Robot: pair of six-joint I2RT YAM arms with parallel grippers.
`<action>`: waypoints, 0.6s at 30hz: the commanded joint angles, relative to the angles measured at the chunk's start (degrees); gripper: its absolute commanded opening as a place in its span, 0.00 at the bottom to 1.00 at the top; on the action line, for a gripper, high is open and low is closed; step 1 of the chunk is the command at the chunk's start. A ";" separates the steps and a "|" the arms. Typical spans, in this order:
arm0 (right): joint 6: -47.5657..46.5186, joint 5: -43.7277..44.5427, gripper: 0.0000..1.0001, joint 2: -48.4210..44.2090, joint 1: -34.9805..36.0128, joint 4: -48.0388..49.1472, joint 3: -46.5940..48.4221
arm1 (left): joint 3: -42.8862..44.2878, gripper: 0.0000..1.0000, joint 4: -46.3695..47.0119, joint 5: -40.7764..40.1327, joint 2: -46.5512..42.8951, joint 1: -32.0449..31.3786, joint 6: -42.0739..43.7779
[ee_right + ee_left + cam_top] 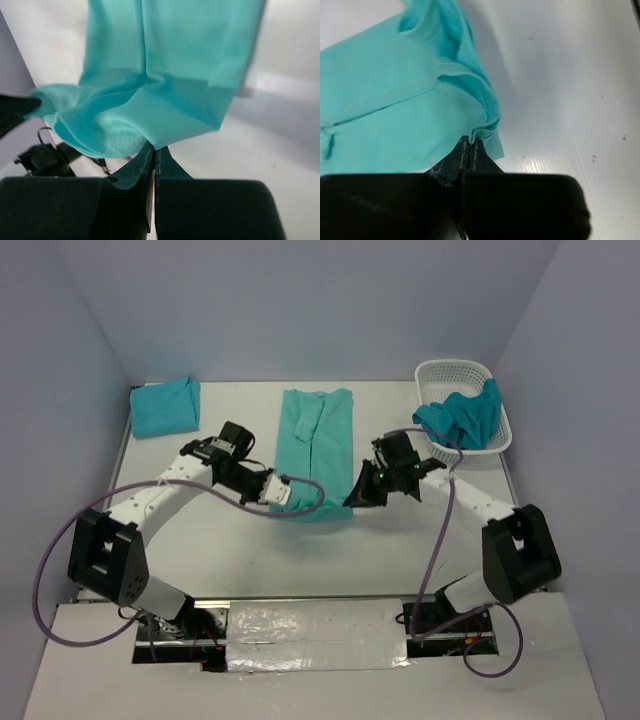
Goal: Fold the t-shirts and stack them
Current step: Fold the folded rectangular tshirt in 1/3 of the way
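Your left gripper [470,144] and right gripper [154,148] each pinch the near hem of the long green t-shirt [318,435].
Both sets of jaws are closed tight on its near corners, left and right, mid-way across the table [400,550]. You have a folded t-shirt [165,407] far left, and crumpled t-shirts [465,418] in the white basket [445,368] far right.
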 commanded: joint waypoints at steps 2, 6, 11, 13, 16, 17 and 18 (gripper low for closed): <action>-7.42 -1.88 0.00 9.12 -5.01 -3.93 12.42 | 11.78 0.00 -2.83 4.84 8.25 2.39 -13.90; -9.09 -2.14 0.00 18.68 -8.53 -6.83 26.11 | 25.74 0.00 -2.94 4.41 18.87 5.28 -18.74; -9.53 -2.41 0.00 28.89 -10.29 -9.46 37.73 | 36.32 0.00 -1.27 4.32 28.47 8.36 -22.00; -9.80 -2.14 0.00 32.50 -10.64 -12.09 44.15 | 39.49 0.00 2.06 3.97 31.90 9.95 -23.40; -8.57 -1.62 0.00 36.90 -11.87 -11.67 48.29 | 42.74 0.00 4.27 3.26 35.34 10.48 -23.32; -7.87 -1.61 0.00 38.74 -12.05 -11.49 48.99 | 43.10 0.00 5.24 2.83 36.04 10.56 -23.58; -7.78 -2.14 0.00 39.71 -12.40 -11.49 51.00 | 43.88 0.00 5.51 2.82 37.44 10.57 -23.41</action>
